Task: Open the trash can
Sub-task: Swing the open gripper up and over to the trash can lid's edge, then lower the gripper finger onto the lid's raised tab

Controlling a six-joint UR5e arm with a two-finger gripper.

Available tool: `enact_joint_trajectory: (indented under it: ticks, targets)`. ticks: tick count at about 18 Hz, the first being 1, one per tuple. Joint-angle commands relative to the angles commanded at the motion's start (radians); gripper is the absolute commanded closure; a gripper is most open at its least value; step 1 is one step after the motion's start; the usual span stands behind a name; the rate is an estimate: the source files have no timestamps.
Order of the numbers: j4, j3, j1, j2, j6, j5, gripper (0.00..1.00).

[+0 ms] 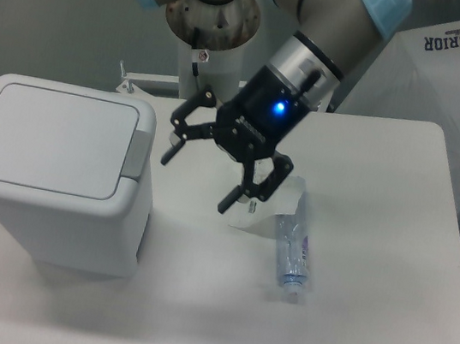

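The trash can (pixel 56 176) sits at the left of the white table (pixel 375 246), lid flat down, its grey push tab (pixel 138 154) on the right edge. The gripper (pixel 197 177) hangs just right of that tab, fingers spread wide, holding nothing. A plastic bottle (pixel 292 249) lies further right.

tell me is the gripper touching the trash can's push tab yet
Apart. The fixed camera view shows the open gripper hanging to the right of the trash can, with bare table visible between its nearer fingertip and the grey push tab.
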Motion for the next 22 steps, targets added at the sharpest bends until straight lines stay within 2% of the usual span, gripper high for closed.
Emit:
enact_joint_trajectory:
  ticks: [8, 14, 16, 22]
  targets:
    - [-0.002, -0.011, -0.008, 0.018, -0.044, 0.000, 0.00]
    - [0.005, -0.051, -0.012, 0.009, -0.057, 0.012, 0.00]
    - [0.009, -0.089, -0.014, 0.034, -0.054, 0.017, 0.00]
    - [0.006, -0.101, -0.008, 0.048, -0.058, 0.072, 0.00]
